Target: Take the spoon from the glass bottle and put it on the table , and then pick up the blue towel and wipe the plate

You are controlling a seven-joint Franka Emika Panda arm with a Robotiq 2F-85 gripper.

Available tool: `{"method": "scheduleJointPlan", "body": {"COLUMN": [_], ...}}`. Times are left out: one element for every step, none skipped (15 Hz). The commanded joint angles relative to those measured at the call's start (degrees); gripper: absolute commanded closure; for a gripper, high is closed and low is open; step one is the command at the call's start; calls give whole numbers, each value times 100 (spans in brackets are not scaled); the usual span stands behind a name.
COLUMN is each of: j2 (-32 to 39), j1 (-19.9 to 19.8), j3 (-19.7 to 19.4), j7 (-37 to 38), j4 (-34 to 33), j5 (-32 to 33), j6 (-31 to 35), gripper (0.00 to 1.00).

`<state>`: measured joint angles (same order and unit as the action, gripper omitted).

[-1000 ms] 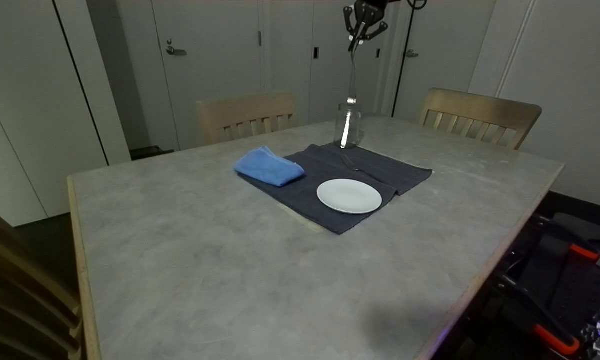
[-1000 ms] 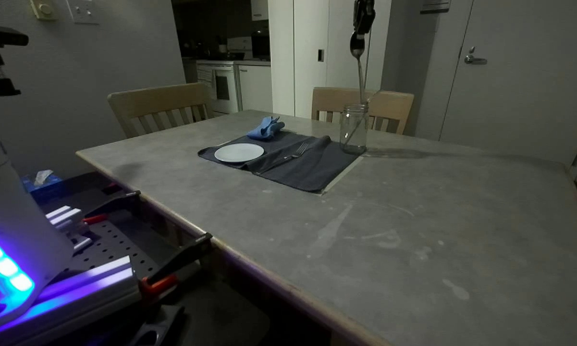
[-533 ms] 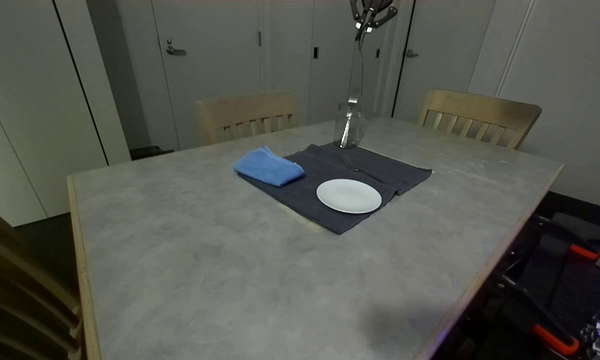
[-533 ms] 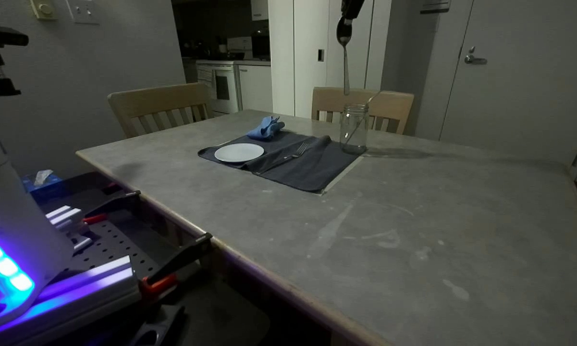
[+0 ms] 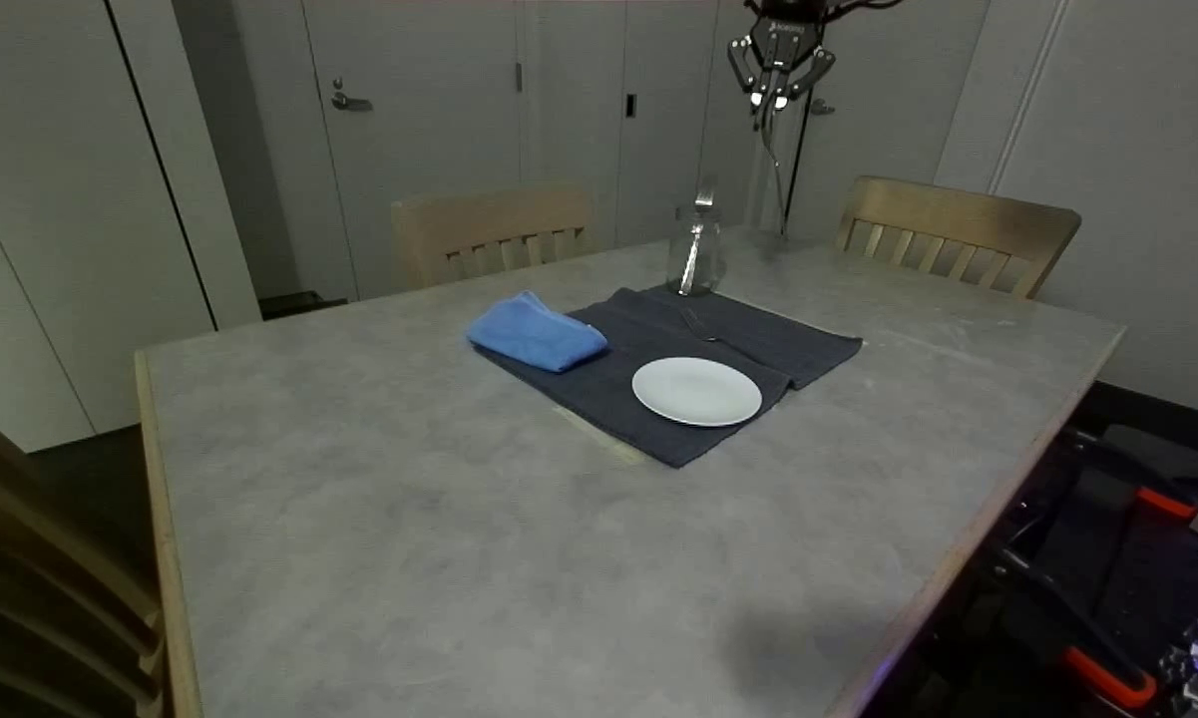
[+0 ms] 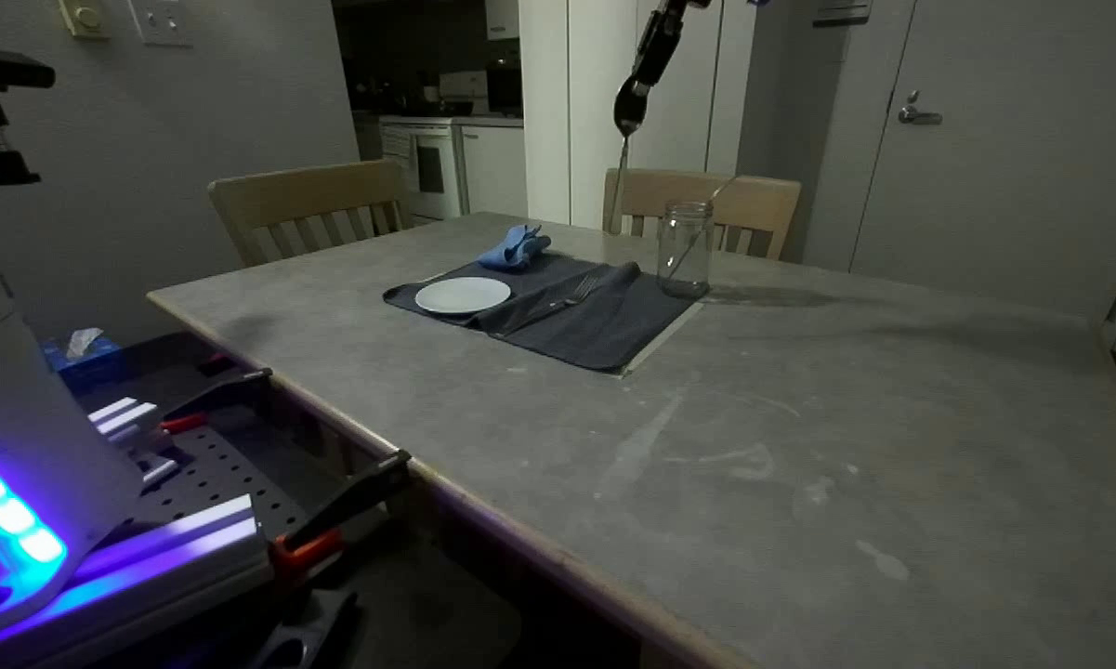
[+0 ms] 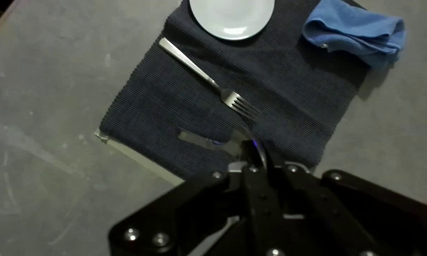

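"So, how to land that silver metal spoon [image 6: 627, 118]?"

"Gently: the jaws grip its bowl, handle dangling; tilt it flat onto the rectangular grey worktop [image 6: 753, 418]."

"What's changed?"

"In an exterior view's upper centre, it now hangs left of the clear cylindrical glass jar [image 6: 685, 253]; earlier, above its rim."

Blue towel [image 5: 537, 332], plain white plate [image 5: 697, 391], silver spoon [image 6: 623, 158], clear jar [image 6: 674, 243], dark slate placemat [image 7: 199, 110] with fine ribbing, silver fork [image 7: 199, 71], mottled grey surface [image 5: 479, 538], tan chairs [image 5: 958, 207]
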<state>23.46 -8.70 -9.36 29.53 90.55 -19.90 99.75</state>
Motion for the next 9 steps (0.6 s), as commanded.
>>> {"method": "scheduleJointPlan", "body": {"j2": [577,778,975,1141,1303,1440,1566,1689,1802], "j1": [-31,-13,-14,-4,-7,-14,-24,-30,-31], "j3": [-3,-14,-11,-19,-18,-14,-8,-4,-5], "j7": [183,285,358,445,512,550,592,614,689], "j4": [-145,-250,-345,-423,-509,-601,-695,-800,-913], "j5": [-3,36,40,65,63,61,40,41,49], "j6": [-195,-231,-295,-305,-308,-314,-294,-280,-330], "gripper": [98,98,98,98,98,98,98,98,98]}}
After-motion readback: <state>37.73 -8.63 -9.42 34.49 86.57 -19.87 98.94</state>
